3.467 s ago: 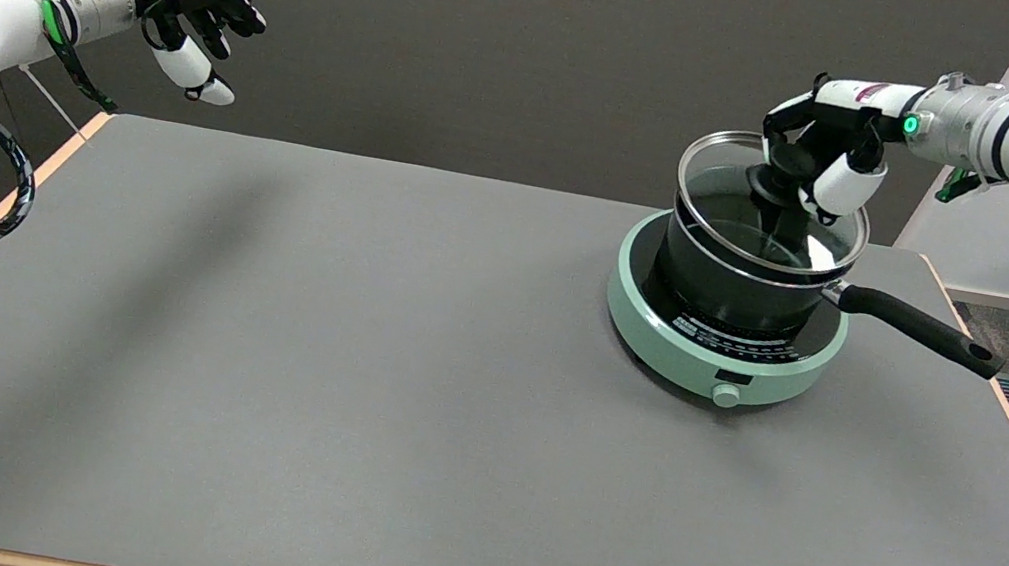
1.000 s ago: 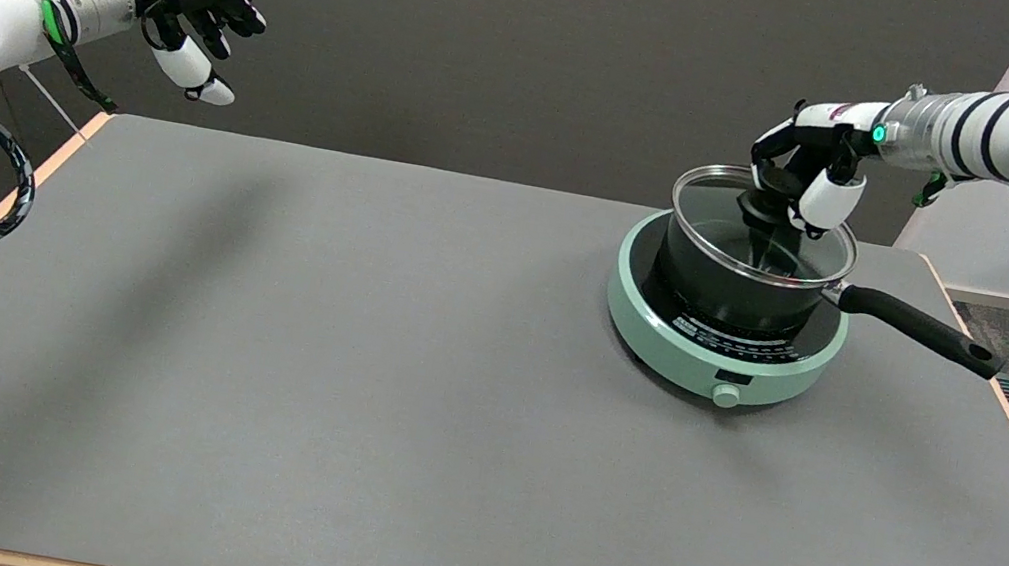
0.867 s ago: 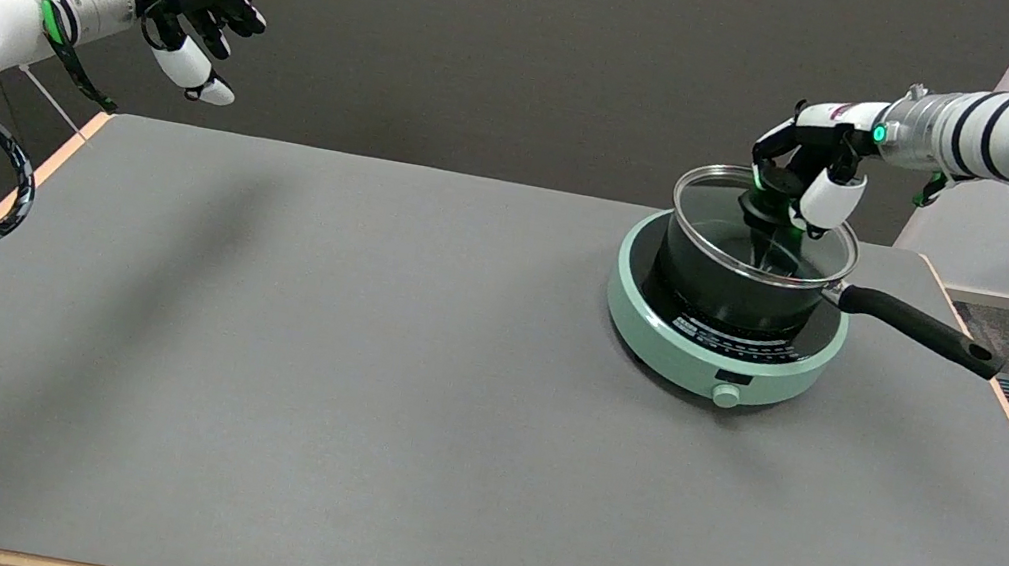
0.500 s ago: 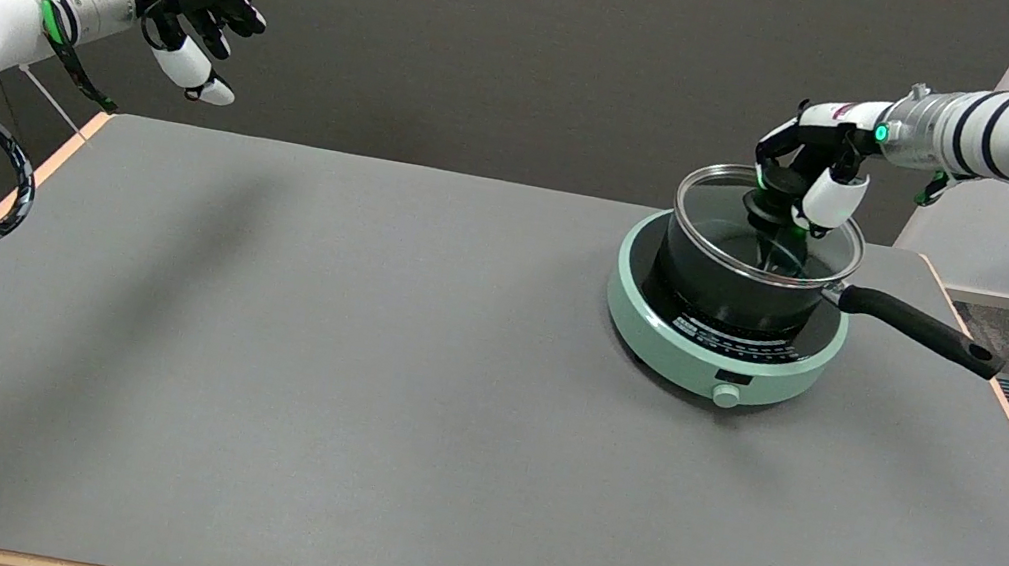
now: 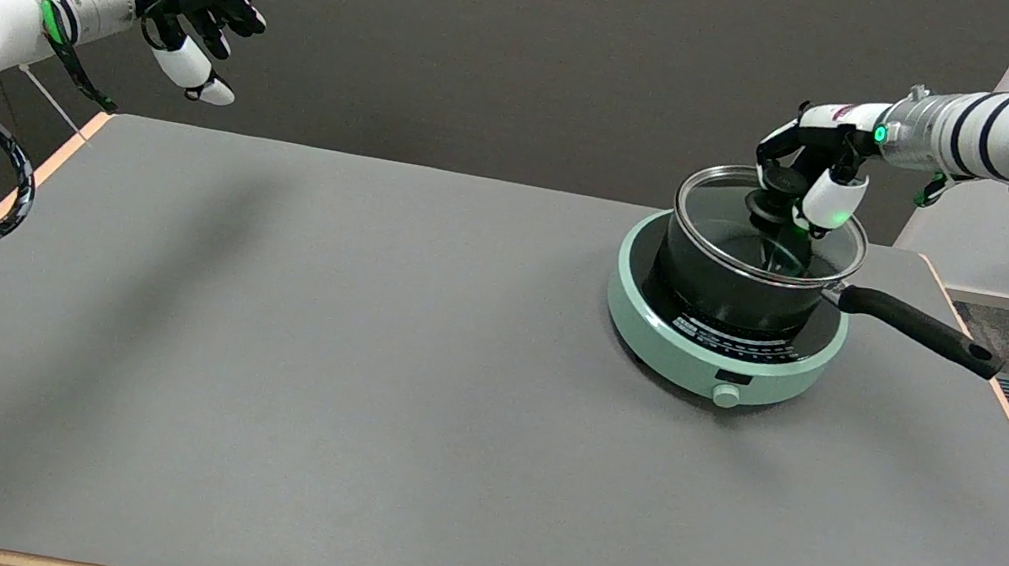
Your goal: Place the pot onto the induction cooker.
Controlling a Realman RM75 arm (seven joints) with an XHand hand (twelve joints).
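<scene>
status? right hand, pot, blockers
Right hand gripping lid knob. Pot seated on induction cooker, lid on. Nothing in the way.

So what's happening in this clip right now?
The robot's right hand grips the black knob on the glass lid of a black pot. The pot sits on the mint-green induction cooker, its long handle pointing right. The lid lies on the pot's rim.

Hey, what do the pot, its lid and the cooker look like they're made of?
Pot: dark, likely coated metal; matte black wall, black probably plastic handle.
Lid: clear glass with a shiny metal rim; the pot's inside shows through.
Induction cooker: pale green, plastic-looking body; glossy black top, probably glass.
</scene>
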